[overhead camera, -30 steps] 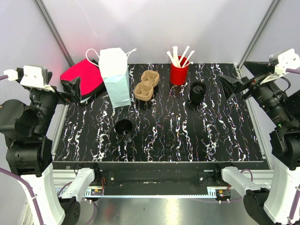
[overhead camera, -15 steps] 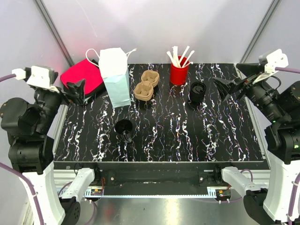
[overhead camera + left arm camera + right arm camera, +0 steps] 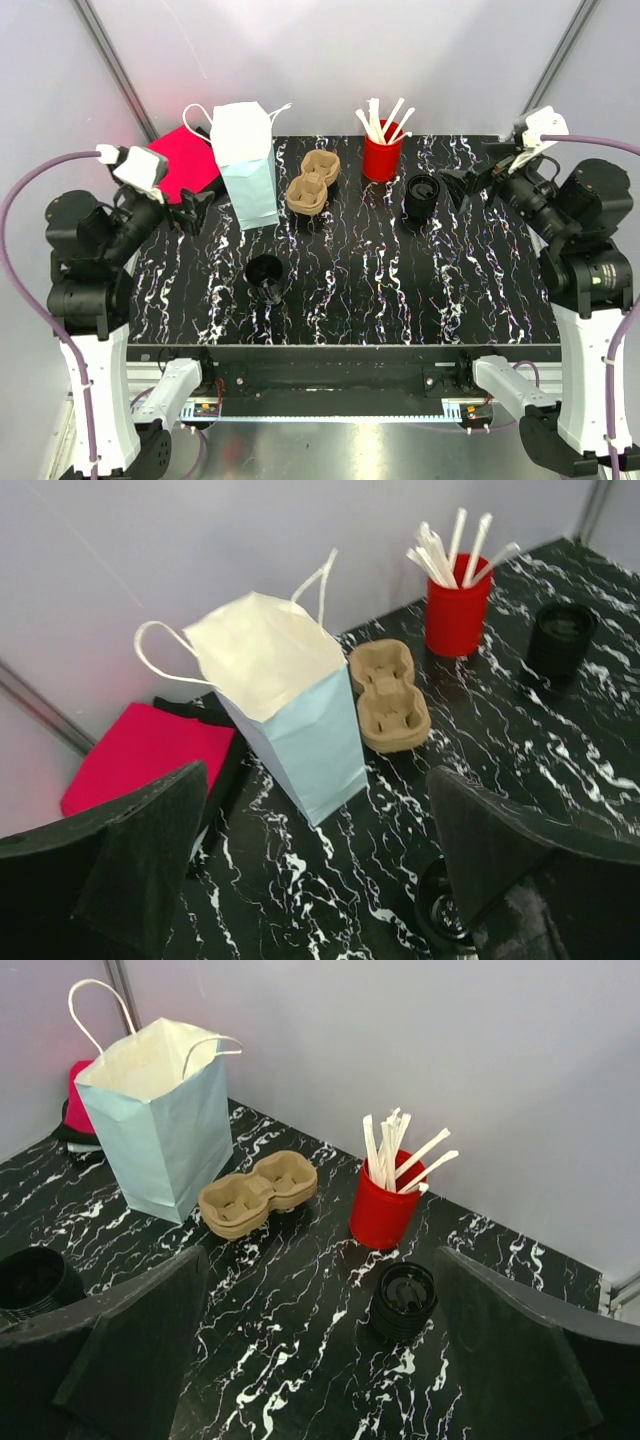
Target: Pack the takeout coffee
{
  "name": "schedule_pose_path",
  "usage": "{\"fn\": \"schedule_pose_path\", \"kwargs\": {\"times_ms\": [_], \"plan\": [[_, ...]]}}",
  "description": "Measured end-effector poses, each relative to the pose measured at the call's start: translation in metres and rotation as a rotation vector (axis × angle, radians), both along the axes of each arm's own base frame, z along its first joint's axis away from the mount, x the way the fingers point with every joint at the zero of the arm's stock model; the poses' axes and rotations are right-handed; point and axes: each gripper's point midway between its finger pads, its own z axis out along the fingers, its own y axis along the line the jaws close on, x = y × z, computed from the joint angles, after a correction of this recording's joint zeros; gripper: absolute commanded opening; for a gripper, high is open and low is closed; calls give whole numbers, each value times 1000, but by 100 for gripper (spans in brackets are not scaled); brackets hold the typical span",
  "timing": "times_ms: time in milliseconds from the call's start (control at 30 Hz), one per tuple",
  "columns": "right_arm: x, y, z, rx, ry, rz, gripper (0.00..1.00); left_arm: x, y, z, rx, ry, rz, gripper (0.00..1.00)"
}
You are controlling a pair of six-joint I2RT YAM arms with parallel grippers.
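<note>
I am watching both arms hovering over the bench (image 3: 400,300). The left end effector (image 3: 193,208) is standing wide open and holding nothing, and the paper bag (image 3: 248,165) is sitting just ahead of it, slightly to its right. The right end effector (image 3: 462,185) is also gaping fully and gripping nothing. The lidded coffee cup (image 3: 420,196) is standing upright well below and ahead of the right end effector. The red cup of stirrers (image 3: 381,155) is standing farther out beyond the coffee cup.

Bulky black joints (image 3: 85,240) on white lower links (image 3: 98,400); black left tool (image 3: 197,208) and right tool (image 3: 452,188), at nine and three o'clock; white camera blocks (image 3: 132,166); lilac cables (image 3: 38,188).
</note>
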Motion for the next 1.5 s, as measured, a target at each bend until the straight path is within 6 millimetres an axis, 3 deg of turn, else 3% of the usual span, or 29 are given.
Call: {"fn": "schedule_pose_path", "kwargs": {"times_ms": [333, 633, 1000, 1100, 1233, 1500], "plan": [[17, 6, -33, -4, 66, 26, 100, 29, -10, -84, 72, 173, -111, 99], [19, 16, -42, -2, 96, 85, 100, 47, -12, -164, 123, 365, -155, 99], [42, 31, -68, -20, 201, 136, 100, 40, -44, -215, 188, 483, -270, 99], [45, 51, -69, -60, 207, 179, 100, 39, -50, -224, 210, 505, -282, 99], [44, 99, -69, -140, 189, 287, 100, 42, -47, -233, 227, 523, -247, 99], [90, 173, -70, -275, 138, 362, 100, 56, -31, -217, 239, 439, -125, 99]]}}
